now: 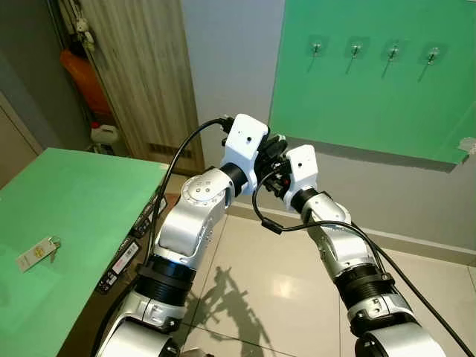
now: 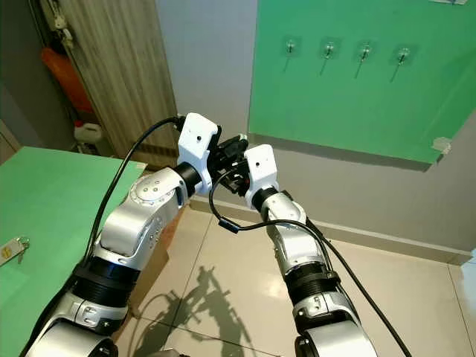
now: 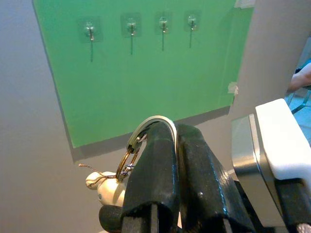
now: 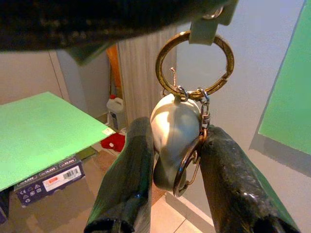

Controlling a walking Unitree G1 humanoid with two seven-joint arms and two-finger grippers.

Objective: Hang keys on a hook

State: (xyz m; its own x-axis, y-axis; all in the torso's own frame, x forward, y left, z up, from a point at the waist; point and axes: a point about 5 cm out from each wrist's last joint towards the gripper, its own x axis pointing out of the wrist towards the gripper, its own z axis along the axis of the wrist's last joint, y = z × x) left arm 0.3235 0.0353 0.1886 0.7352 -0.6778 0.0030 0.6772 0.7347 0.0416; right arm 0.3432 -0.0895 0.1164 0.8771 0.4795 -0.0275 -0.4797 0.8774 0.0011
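Observation:
The keys are a brass ring (image 4: 160, 68) carrying a white fob (image 4: 172, 109) and a small clip. Both arms are raised in front of me and meet in mid-air. My left gripper (image 3: 175, 130) is shut on the top of the ring (image 3: 127, 154), the fob dangling below. From beneath, my right gripper (image 4: 177, 128) grips the fob between its two fingers. In the eye views the grippers (image 1: 274, 160) touch each other above the tiled floor. A row of several hooks (image 1: 355, 50) sits on a green board (image 1: 357, 111) on the wall ahead, up and to the right.
A green table (image 1: 82, 201) is at my left, with a tagged key (image 1: 37, 253) lying on it. Behind it are a wooden door (image 1: 141, 74) and a white jug (image 1: 104, 133). Black cables loop off both arms.

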